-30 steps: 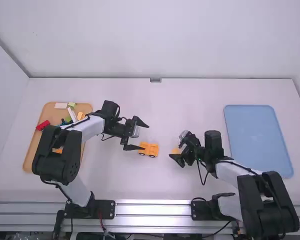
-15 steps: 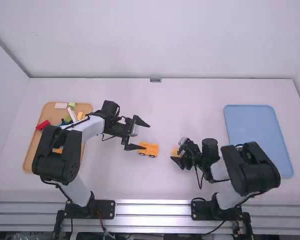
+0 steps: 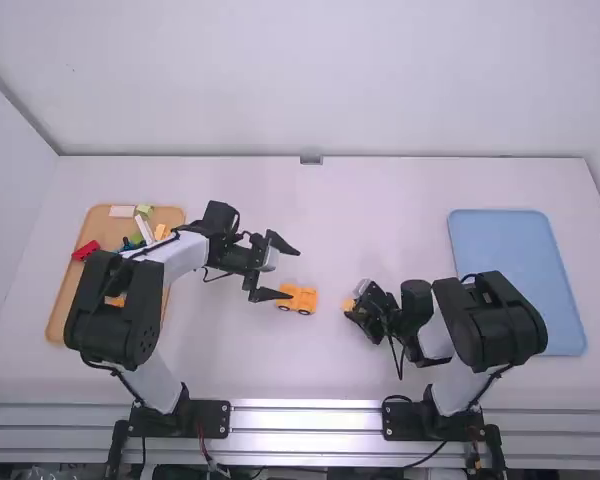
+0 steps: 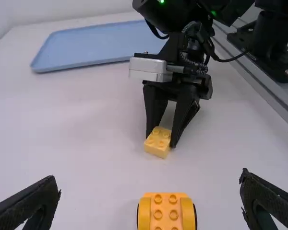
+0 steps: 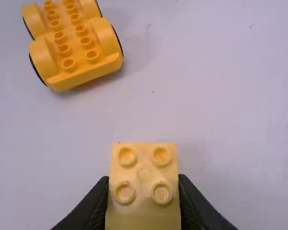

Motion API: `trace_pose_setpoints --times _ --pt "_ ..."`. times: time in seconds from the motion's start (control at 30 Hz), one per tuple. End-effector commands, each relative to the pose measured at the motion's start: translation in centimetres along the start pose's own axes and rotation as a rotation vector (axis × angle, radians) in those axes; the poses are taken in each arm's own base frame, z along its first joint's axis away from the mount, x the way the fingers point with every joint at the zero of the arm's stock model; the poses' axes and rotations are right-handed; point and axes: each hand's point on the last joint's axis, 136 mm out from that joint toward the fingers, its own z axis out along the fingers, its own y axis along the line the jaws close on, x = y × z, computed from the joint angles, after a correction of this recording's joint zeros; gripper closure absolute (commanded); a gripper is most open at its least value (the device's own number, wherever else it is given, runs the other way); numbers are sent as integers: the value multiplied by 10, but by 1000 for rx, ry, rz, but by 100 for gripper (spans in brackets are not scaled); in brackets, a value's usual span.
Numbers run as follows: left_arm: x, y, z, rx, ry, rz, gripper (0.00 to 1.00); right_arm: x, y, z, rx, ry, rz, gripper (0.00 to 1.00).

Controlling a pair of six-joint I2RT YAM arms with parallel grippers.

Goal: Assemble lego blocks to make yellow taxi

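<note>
In the high view my left gripper [image 3: 273, 268] stands open beside the yellow wheeled car base [image 3: 298, 299], which rests on the table. My right gripper [image 3: 351, 306] is to the right of that base, at a small yellow block [image 3: 348, 304]. The left wrist view has the left gripper [image 4: 151, 196] with fingers wide apart, the car base [image 4: 166, 213] between and beyond them, and the block [image 4: 158, 142] farther off. In the right wrist view the right gripper [image 5: 143, 182] is shut on the light-yellow block [image 5: 143, 187], studs up; the studded car base [image 5: 77, 48] lies apart from it.
At the left, a wooden tray [image 3: 64, 290] holds several loose blocks, including a red one [image 3: 85, 250], partly under the left arm. A blue tray [image 3: 515, 275] lies at the right, near the right arm's elbow.
The right arm has folded inward and its gripper has turned, shifting slightly. The right gripper's fingers have drawn closer together around the block. The left arm and car base have stayed put.
</note>
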Motion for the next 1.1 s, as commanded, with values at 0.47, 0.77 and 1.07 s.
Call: trace_pose_setpoints --times 0.47,0.77,1.07 --pt "67 -23 19 -6 83 -21 1 -81 -10 13 -329 -187 -150 77" --pt "97 -24 30 -27 63 -79 1 -120 1 16 -360 -74 -339 80" --pt "107 -29 33 -21 85 -84 1 -126 17 10 -338 -3 -417 87"
